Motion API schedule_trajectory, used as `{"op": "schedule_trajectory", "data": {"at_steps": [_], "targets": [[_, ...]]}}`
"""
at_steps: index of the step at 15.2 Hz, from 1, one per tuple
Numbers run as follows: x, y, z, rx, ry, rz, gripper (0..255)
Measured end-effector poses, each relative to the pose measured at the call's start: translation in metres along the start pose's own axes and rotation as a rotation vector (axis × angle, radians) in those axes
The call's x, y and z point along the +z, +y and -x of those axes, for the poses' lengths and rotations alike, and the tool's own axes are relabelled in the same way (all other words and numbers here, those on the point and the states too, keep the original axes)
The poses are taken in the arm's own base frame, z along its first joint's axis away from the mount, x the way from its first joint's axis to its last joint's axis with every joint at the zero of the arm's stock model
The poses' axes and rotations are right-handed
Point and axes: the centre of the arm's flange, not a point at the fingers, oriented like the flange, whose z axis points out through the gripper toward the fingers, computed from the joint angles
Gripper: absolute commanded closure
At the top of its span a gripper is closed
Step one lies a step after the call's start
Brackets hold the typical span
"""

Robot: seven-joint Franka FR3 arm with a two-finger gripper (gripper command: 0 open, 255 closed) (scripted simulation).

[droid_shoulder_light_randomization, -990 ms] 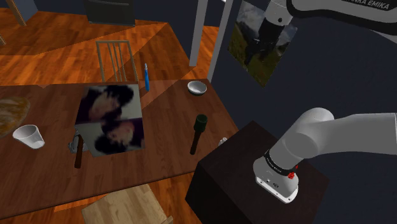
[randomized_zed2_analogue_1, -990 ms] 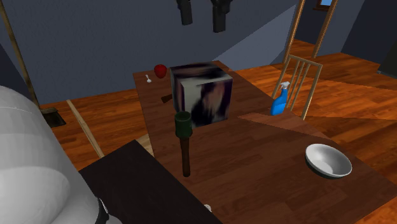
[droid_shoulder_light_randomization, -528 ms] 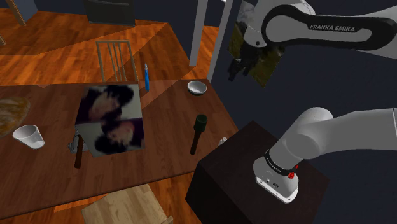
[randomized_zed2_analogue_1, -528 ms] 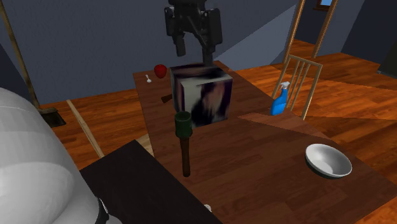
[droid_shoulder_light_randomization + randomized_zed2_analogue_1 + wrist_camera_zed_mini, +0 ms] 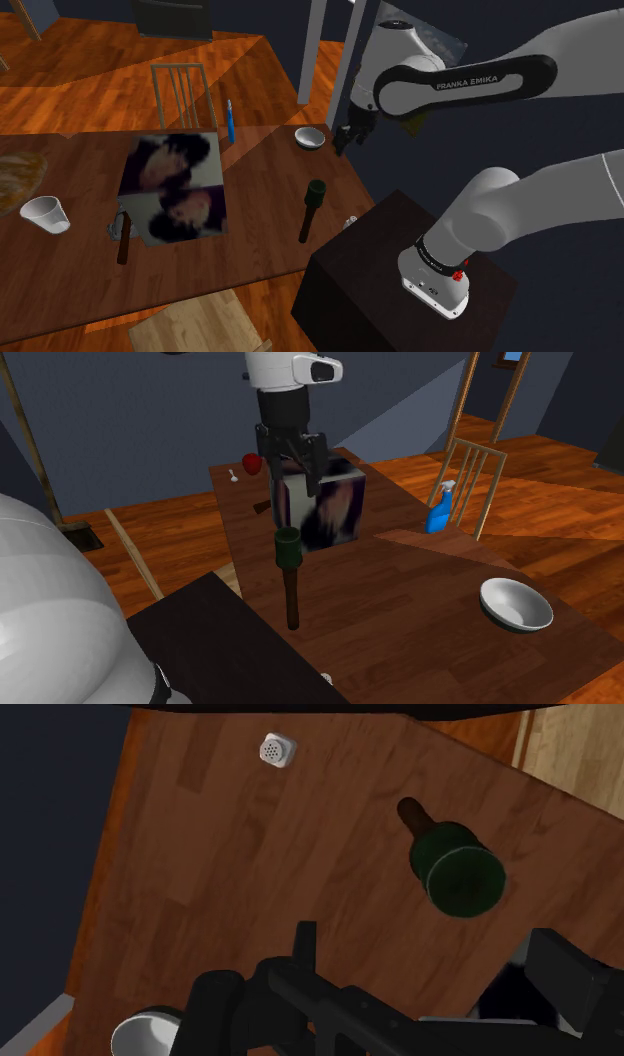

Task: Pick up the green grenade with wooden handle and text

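Note:
The grenade [image 5: 312,205] stands upright on the wooden table [image 5: 260,245] near its edge by the stand. It has a dark green head [image 5: 288,545] and a brown wooden handle [image 5: 293,602]; no text is legible. My black gripper [image 5: 342,140] hangs in the air well above the table, beside the white bowl and beyond the grenade's head. In the second exterior view the gripper [image 5: 296,468] points down with its fingers apart and nothing between them. In the wrist view the grenade [image 5: 455,869] stands ahead of the open gripper [image 5: 435,966], untouched.
A white bowl [image 5: 310,138] sits near the table's far corner. A picture-covered box [image 5: 172,185] stands mid-table, with a blue spray bottle [image 5: 230,120] and a chair [image 5: 183,95] behind it. A small white shaker [image 5: 349,222] rests by the dark stand [image 5: 400,270]. A white cup [image 5: 45,213] stands far left.
The arm has swung down from the top of the picture. The gripper has dropped from high up but still hangs well above the table near the bowl. The grenade has not moved.

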Motion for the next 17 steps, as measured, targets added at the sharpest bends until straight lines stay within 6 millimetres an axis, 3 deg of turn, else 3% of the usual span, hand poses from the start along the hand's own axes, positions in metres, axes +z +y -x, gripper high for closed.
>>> {"op": "schedule_trajectory", "data": {"at_steps": [9, 17], "targets": [[0.101, -0.065, -0.008, -0.080, -0.018, 0.020, 0], [0.150, -0.074, -0.009, -0.091, -0.021, 0.021, 0]]}}
